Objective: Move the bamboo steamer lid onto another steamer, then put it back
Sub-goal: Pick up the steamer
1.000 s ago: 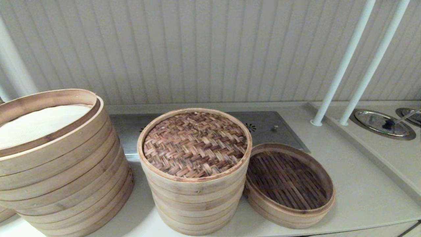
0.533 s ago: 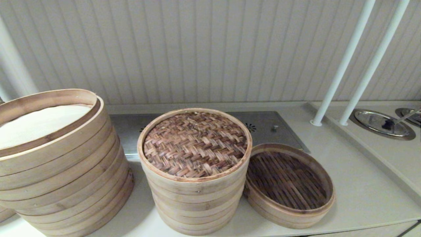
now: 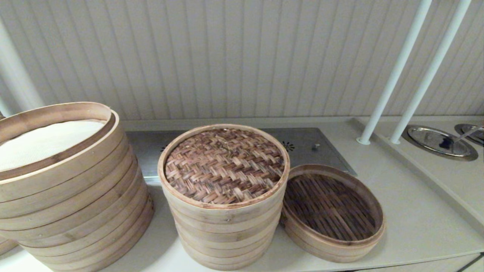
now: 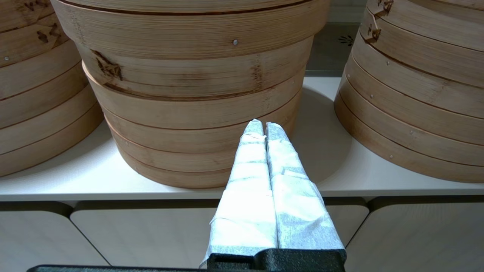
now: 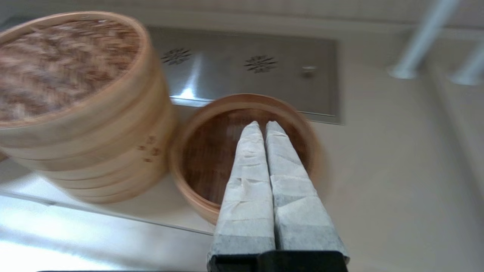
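My lid (image 3: 224, 165) sits on the middle stack (image 3: 225, 230); both grippers, left (image 4: 264, 126) and right (image 5: 262, 126), hang back, fingers pressed together.

A low round bamboo basket with a dark slatted floor (image 5: 247, 151) is lying beneath the right jaws; a wide bamboo stack with white cloth (image 3: 56, 181) is sitting ahead of the left jaws.
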